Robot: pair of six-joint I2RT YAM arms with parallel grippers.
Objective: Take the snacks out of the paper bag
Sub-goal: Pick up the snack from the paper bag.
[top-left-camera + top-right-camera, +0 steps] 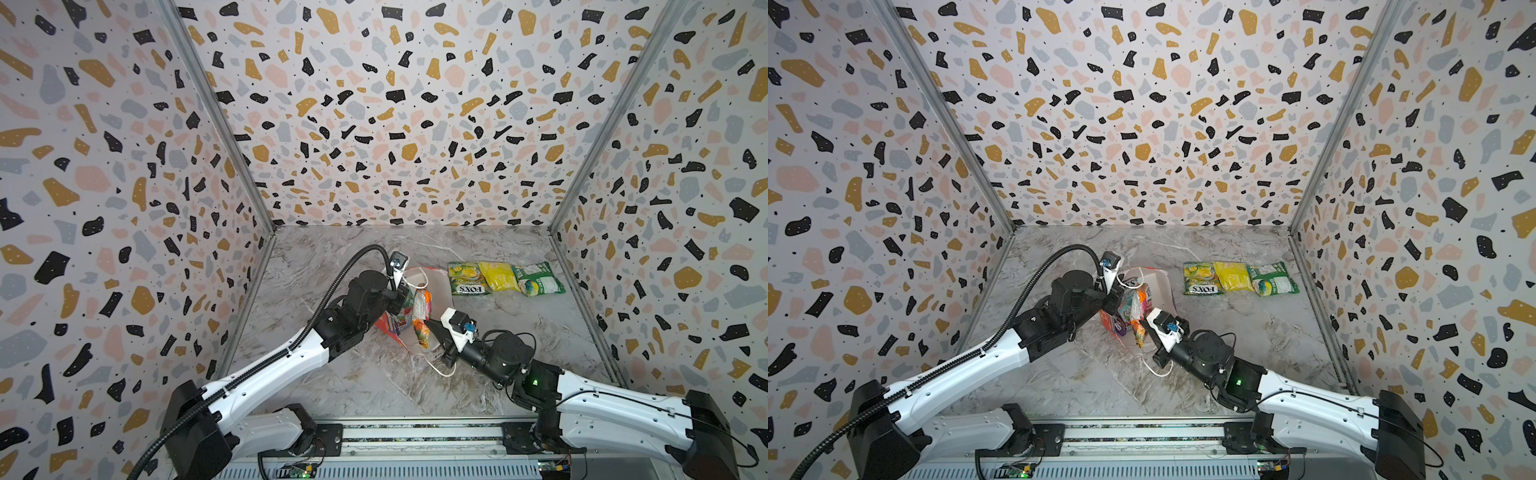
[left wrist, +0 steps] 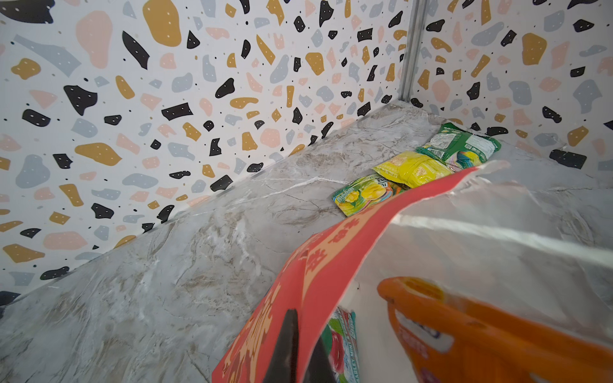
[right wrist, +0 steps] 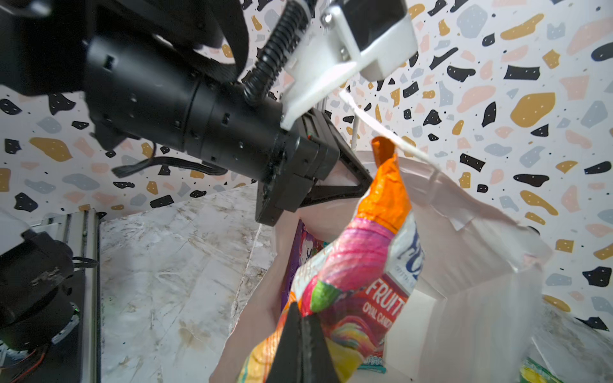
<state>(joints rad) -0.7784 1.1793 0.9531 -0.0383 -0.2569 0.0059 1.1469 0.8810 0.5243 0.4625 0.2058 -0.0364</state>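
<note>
Extraction of one packet, three already out. My left gripper [image 2: 303, 351] is pinched on the red wall of the paper bag [image 1: 385, 326], one finger outside and one inside, holding the mouth open. My right gripper [image 3: 302, 335] is pressed together on the near end of the orange fruit-candy packet [image 3: 358, 265]; most of that packet stands clear of the white interior, its far end pointing up past the rim. The bag sits mid-table [image 1: 332, 395] between my two arms. A purple packet [image 3: 298, 245] and a green-and-red packet [image 2: 341, 341] lie inside it. The green-yellow packet [image 1: 467, 278], the yellow packet [image 1: 498, 275] and the green packet [image 1: 538, 279] lie in a row, edges touching, close beside the bag toward the back right.

Step in hand, as I judge it: drawing the orange packet out. The next move calls for my right arm to pull away from the mouth while my left keeps the wall taut, so the bag does not drag along or fold shut.
</note>
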